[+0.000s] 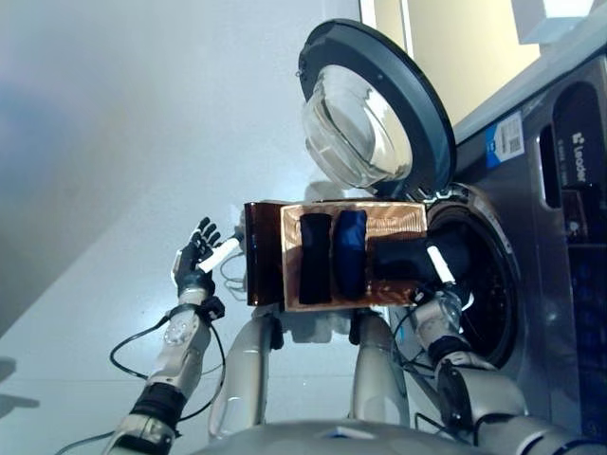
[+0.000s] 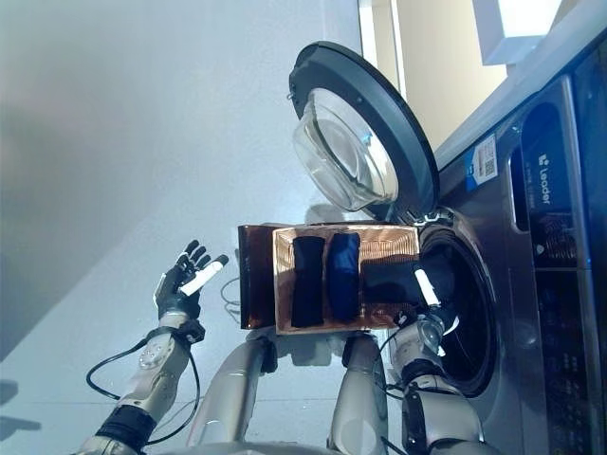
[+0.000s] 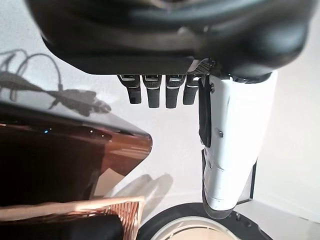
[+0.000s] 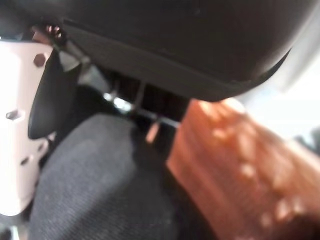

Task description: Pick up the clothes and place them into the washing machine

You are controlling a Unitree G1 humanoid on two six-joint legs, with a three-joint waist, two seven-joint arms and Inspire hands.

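Black cloth (image 1: 403, 258) stretches from the right end of the wicker basket (image 1: 394, 220) to the drum opening, gripped in the right hand (image 1: 438, 267). 2 more rolls (image 1: 332, 254) wait. Left hand (image 1: 196, 256) is spread, empty. Washing machine (image 1: 493, 284) stands open; nothing visibly loaded.

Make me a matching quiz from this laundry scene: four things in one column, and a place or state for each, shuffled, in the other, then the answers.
1. washer door
2. left hand
3. right hand
4. blue rolled garment

A. lying in the wicker basket
B. shut on a black garment at the drum opening
C. swung open
D. open, holding nothing, beside the basket

Pairs: 1-C, 2-D, 3-B, 4-A
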